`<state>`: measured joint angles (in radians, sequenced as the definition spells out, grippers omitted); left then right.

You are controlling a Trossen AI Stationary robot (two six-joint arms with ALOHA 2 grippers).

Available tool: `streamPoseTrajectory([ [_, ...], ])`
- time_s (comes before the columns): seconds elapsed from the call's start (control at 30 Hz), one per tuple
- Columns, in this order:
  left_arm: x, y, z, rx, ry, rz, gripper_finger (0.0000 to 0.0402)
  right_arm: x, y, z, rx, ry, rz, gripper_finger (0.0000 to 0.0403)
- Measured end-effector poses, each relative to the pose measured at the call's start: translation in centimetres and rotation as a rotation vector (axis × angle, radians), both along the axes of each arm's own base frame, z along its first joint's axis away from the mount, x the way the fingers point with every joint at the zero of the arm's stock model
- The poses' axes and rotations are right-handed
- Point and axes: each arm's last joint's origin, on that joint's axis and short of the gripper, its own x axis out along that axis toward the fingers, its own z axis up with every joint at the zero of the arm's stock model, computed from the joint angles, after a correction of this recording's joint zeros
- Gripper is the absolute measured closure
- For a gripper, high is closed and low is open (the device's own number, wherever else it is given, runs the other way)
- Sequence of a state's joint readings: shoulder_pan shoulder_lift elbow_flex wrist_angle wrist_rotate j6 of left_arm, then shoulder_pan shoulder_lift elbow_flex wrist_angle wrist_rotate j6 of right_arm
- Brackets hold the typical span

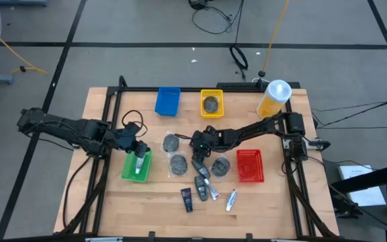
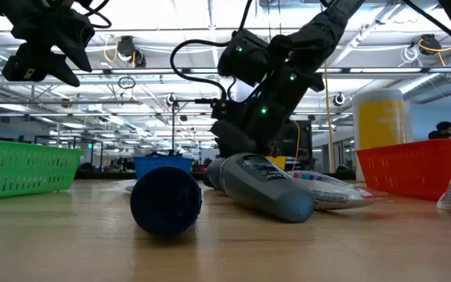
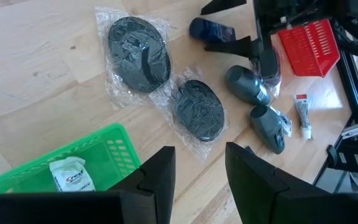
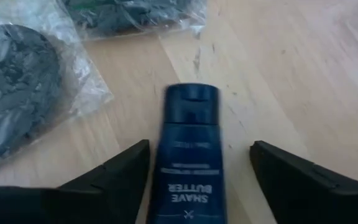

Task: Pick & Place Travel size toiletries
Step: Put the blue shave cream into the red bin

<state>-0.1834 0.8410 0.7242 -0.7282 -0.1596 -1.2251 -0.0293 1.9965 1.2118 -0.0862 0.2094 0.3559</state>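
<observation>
The right gripper (image 4: pixel 197 180) stands wide around the tube (image 4: pixel 191 143); closing off-centre could push it away; the left gripper (image 3: pixel 201 171) is half open, empty

A dark blue shave butter tube (image 4: pixel 190 155) lies flat on the worktop, cap end away from the right wrist camera. Three plastic-wrapped grey discs (image 1: pixel 178 163) lie near it, a fourth in the yellow tray (image 1: pixel 211 104). Grey-blue mini bottles (image 1: pixel 201 185) and white tubes (image 1: pixel 231 199) lie scattered nearer the front edge; one white tube (image 1: pixel 138 163) rests in the green tray.

Shave-butter tube (image 4: pixel 188 155) blurred, its base cut off by the frame edge; wrapped disc (image 4: pixel 14 87) cut off at the side.
</observation>
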Motion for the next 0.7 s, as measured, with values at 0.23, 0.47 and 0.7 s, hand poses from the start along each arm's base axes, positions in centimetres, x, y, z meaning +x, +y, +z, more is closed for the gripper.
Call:
streamPoseTrajectory([
  [0.23, 0.0, 0.0, 0.0, 0.007, 0.000, -0.008, 0.0266, -0.3, -0.8, -0.1, 0.053, 0.007, -0.095, 0.0251],
  [0.47, 0.0, 0.0, 0.0, 0.015, 0.001, -0.017, 0.0266, -0.4, -1.4, 0.3, 0.132, -0.013, -0.134, 0.0344],
  [0.7, 0.0, 0.0, 0.0, 0.061, 0.005, -0.067, 0.0265, -1.5, -1.5, 4.3, 0.080, -0.059, -0.142, 0.0365],
])
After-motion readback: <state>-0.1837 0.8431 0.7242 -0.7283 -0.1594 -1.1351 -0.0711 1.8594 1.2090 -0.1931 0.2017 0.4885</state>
